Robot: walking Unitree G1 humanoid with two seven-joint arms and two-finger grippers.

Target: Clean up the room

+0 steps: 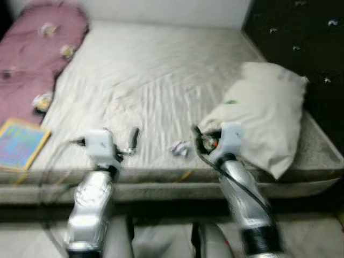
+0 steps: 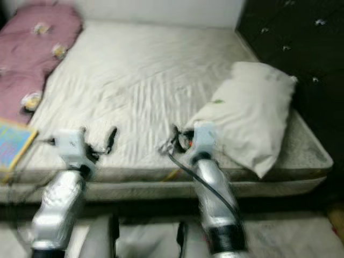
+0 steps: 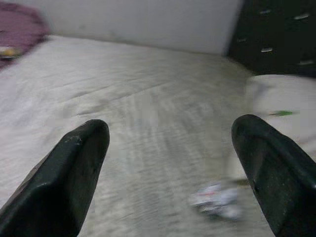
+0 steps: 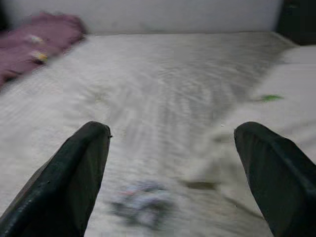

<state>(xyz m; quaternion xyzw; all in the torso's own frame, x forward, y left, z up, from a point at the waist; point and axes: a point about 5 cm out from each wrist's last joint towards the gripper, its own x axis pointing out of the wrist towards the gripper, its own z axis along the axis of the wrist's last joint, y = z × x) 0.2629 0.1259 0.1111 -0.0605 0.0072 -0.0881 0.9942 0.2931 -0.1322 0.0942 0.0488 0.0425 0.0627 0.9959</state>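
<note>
Lying near the front edge of the bed (image 1: pixel 161 80), a small crumpled scrap of paper (image 1: pixel 180 148) looks like the piece of litter this tidy-up is after; it rests on the pale wrinkled sheet, just beside the lower corner of the white pillow (image 1: pixel 263 115) and apart from it. The right gripper (image 4: pixel 173 163) hangs well above the mattress edge with its two black fingers spread wide and nothing between them, and in its wrist view the scrap sits low between the fingers, a little toward one side. The left gripper (image 3: pixel 168 168) is likewise splayed wide and empty, further along the front edge, with the scrap off toward one finger. My reading is that the approach is under way and no grasp has begun; the views are blurred. The next move calls for bringing the right gripper forward and down so the fingers straddle the scrap, then closing gently, since thin paper on soft bedding may slide or pinch the sheet along with it. A pink blanket (image 1: pixel 37 59) lies bunched at the far left corner, and a colourful book (image 1: pixel 21 144) rests on the left front of the bed.
</note>
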